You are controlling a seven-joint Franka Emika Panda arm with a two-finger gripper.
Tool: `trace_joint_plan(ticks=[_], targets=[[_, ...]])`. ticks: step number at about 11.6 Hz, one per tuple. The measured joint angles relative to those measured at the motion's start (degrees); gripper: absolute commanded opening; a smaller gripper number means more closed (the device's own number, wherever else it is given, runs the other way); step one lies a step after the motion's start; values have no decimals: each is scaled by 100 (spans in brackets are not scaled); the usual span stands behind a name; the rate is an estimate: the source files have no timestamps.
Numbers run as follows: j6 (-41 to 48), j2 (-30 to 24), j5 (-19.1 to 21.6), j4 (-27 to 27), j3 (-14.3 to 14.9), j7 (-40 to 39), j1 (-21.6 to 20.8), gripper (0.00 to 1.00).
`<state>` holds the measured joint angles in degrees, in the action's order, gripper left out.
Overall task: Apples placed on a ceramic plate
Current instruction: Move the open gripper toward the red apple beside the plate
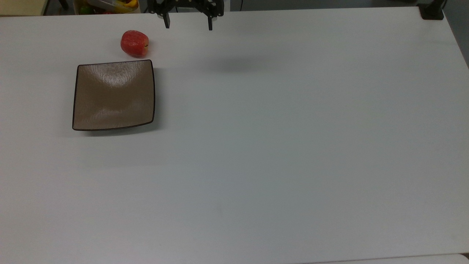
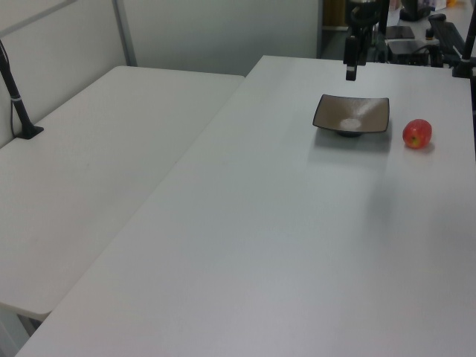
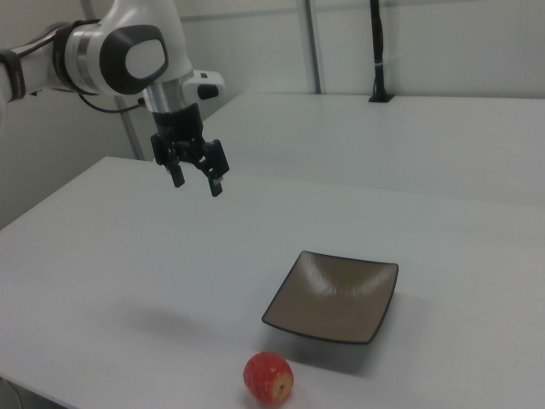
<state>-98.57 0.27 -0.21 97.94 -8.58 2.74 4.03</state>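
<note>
Gripper (image 3: 197, 181) hangs high above the white table (image 1: 278, 146), jaws apart, nothing beneath it but bare tabletop. Only obstacles: apple (image 3: 268, 378) and ceramic plate (image 3: 332, 296), both lower and toward the right view's right of the gripper, close together but not touching. Air between gripper and both is unobstructed. Plate surface bare.

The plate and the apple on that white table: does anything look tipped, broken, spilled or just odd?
Nothing stands out. The ceramic plate sits flat and whole, with nothing on it. The apple rests on the table just beside one plate edge, intact. The end effector hangs open above the table, holding nothing.
</note>
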Motion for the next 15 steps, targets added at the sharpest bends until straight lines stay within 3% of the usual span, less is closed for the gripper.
trace_joint_plan(ticks=[10, 12, 15], targets=[[-9, -14, 0, 185, 25, -259, -143, 100], [-284, -395, -2, 707, 46, -1050, -66, 100], [-813, -1283, -49, 2081, 107, -2696, 298, 100]])
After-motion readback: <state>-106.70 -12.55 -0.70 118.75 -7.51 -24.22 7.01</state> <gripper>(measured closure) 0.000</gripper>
